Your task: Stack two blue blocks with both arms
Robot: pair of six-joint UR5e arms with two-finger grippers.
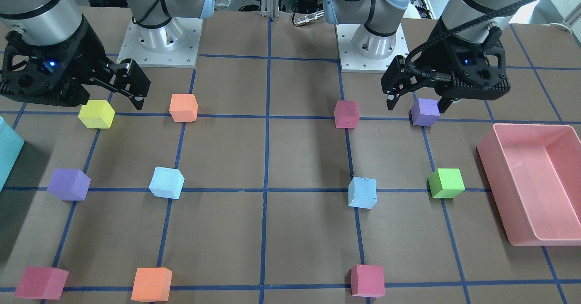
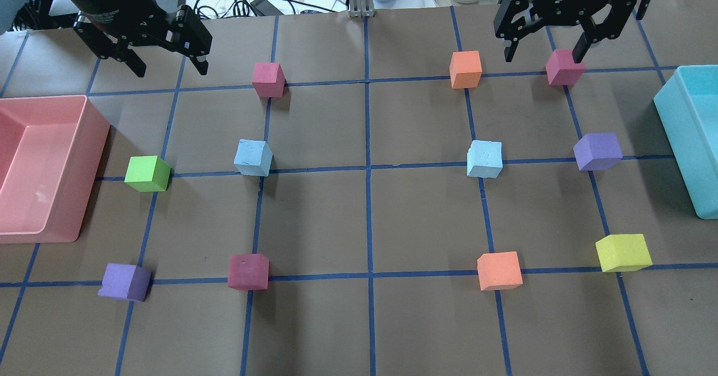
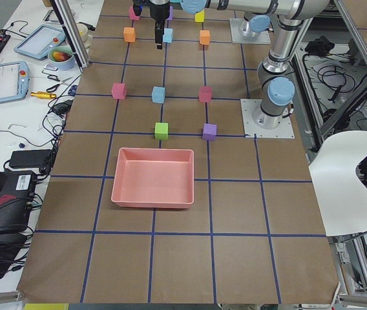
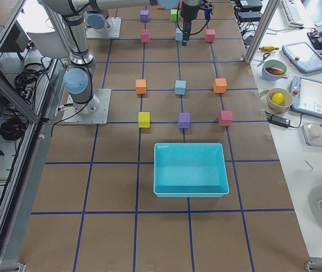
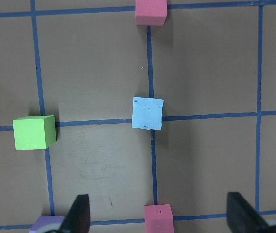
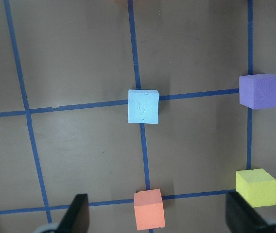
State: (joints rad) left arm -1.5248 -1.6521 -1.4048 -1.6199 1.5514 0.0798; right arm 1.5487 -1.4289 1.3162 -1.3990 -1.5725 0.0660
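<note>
Foam looks light, squashy: I'd pinch left blue block (image 2: 253, 157) and right blue block (image 2: 484, 159) gently across flat faces; my left gripper (image 2: 171, 72) and right gripper (image 2: 542, 56) gape wide, empty.

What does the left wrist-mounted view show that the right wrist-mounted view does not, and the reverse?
Only the left wrist view: a green cube and two magenta cubes. Only the right wrist view: a yellow cube and an orange cube. Both: a blue block on a tape crossing, a purple cube, and open left gripper fingers or right gripper fingers.
</note>
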